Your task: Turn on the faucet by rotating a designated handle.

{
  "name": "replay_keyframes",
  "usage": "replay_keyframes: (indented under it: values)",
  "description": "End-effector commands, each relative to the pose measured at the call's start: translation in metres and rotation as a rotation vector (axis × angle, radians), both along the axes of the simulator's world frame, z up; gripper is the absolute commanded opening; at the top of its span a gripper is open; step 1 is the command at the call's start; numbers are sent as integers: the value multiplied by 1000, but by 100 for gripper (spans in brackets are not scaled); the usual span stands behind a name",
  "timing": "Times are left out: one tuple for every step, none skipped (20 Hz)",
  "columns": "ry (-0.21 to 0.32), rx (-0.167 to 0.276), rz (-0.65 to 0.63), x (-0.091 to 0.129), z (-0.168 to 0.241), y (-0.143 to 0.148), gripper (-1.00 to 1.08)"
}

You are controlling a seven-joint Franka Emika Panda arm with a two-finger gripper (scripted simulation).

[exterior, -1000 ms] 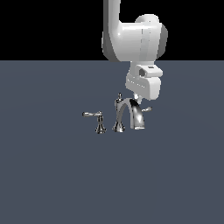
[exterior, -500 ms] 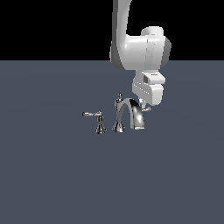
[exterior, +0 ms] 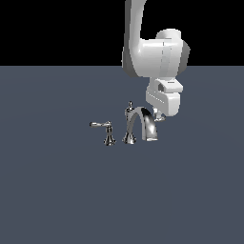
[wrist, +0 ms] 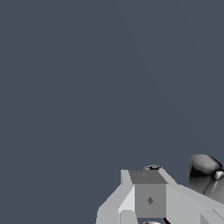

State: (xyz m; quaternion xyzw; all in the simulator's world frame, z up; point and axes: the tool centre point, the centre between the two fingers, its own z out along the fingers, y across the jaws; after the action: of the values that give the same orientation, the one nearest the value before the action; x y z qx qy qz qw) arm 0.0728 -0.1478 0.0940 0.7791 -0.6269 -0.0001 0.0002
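Observation:
The chrome faucet (exterior: pixel 141 125) stands mid-scene, with an arched spout and a finial knob (exterior: pixel 129 105). The larger lever handle (exterior: pixel 106 131) on its pedestal is at the exterior view's left. The designated handle sits on the spout's other side and still shows in part just below my gripper (exterior: pixel 159 117), which hangs right at it. In the wrist view the fingers (wrist: pixel 148 199) look pressed together with no gap. A chrome sliver (wrist: pixel 153 167) peeks just beyond them. A rounded chrome part (wrist: pixel 204 173) lies beside them, but I cannot tell which piece it is.
The faucet stands on a flat dark grey-blue surface (exterior: pixel 57 190) that runs in every direction. The white arm (exterior: pixel 152 57) comes down from above, over the spout's side at the exterior view's right.
The arm has swung toward the exterior view's right and the hand has settled lower, now at the small handle, which still shows beside the spout. The faucet parts look unmoved.

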Motion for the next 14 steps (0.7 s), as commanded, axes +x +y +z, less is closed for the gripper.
replay_keyframes:
  values:
    - [0,0,-1,-7,0,-6,-100]
    - [0,0,-1,-11,0,-8,-100]
    - [0,0,-1,-14,0,-10,-100]
    - [0,0,-1,-17,0,-12,-100]
    - [0,0,-1,-20,0,-14,-100]
    - [0,0,-2,-23,0,-17,-100]
    - [0,0,-2,-27,0,-19,-100]
    - [0,0,-2,-30,0,-22,-100]
    - [0,0,-2,-30,0,-22,-100]
    - [-10,3,12,-21,0,-11,-100]
    - [-10,3,11,-24,0,-11,-100]
    - [-9,2,10,-27,0,-11,-100]
    - [-8,2,10,-30,0,-11,-100]
    - [-8,2,9,-34,0,-11,-100]
